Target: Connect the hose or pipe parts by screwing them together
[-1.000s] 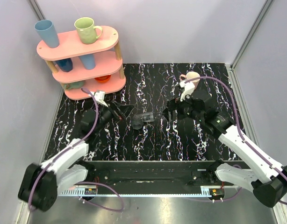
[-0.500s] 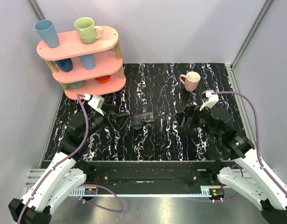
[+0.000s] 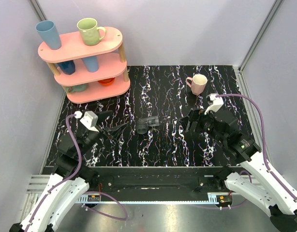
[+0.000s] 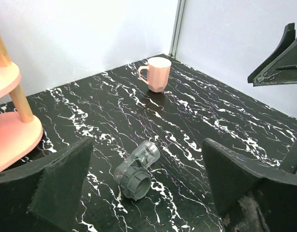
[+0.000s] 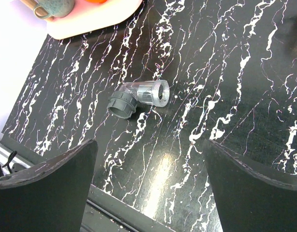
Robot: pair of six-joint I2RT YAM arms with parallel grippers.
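Observation:
The translucent grey tube (image 3: 152,119) lies on its side mid-table, and the dark ring fitting (image 3: 141,127) sits against its near-left end. Whether the two are threaded together I cannot tell. In the left wrist view the tube (image 4: 145,155) and ring (image 4: 134,183) lie on the table ahead of my open left gripper (image 4: 147,147), untouched. My left gripper (image 3: 111,123) hangs left of the parts. My right gripper (image 3: 187,123) hangs open to their right; its view shows the tube (image 5: 149,92) and ring (image 5: 121,104) beyond the empty gap between its fingers (image 5: 151,150).
A pink mug (image 3: 198,83) stands at the back right, also in the left wrist view (image 4: 157,73). A pink three-tier shelf (image 3: 112,43) with cups fills the back left corner. Grey walls enclose the black marbled table (image 3: 158,92). The metal front rail (image 3: 148,181) runs along the near edge.
My left gripper has drawn back to the left and nearer the table's front edge, away from the parts. My right gripper has pulled back to the right. The tube and ring have not moved.

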